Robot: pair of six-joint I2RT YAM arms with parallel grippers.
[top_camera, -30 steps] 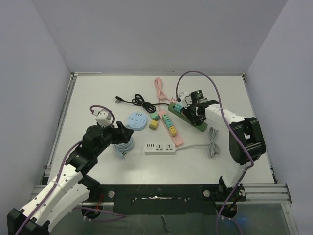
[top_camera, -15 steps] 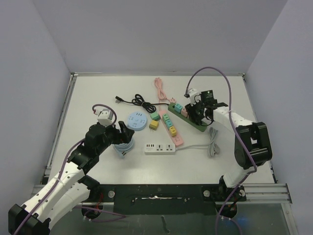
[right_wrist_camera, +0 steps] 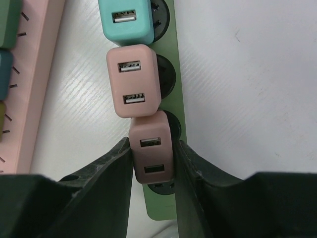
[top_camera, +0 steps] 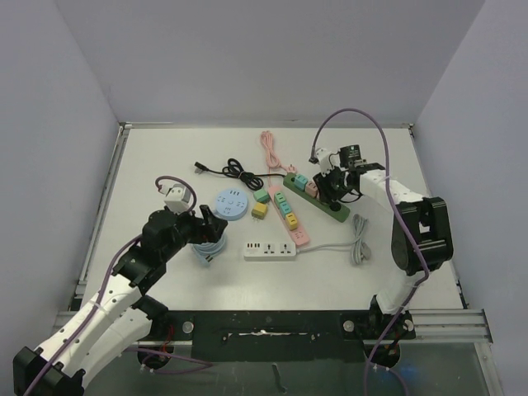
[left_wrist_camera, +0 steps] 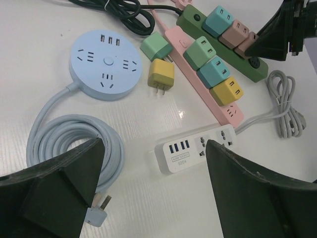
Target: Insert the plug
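Since a second ago, the right arm has turned its wrist slightly, while its hand stays on the green power strip.

The plug (right_wrist_camera: 151, 156), a dusty-pink block with two USB ports, sits over a socket of the green power strip (right_wrist_camera: 173, 105). Its port face points up at the wrist camera, and its long axis runs along the strip, skewed slightly from its neighbour. Its prongs are hidden, so how far it is seated cannot be told. The right hand (right_wrist_camera: 152, 147) is closed on it, one finger against each long side.

A lighter pink adapter (right_wrist_camera: 133, 82) touches the plug's far end, and a teal adapter (right_wrist_camera: 126, 22) sits beyond that. A pink power strip (right_wrist_camera: 34, 74) lies beside the green one.

Well apart, the left hand (left_wrist_camera: 154, 148) hovers with its fingers spread wide above a white power strip (left_wrist_camera: 193, 148) and a coiled blue cord (left_wrist_camera: 54, 134). The cord leads to a round blue socket hub (left_wrist_camera: 104, 64). A yellow plug (left_wrist_camera: 162, 74) lies loose near the hub.
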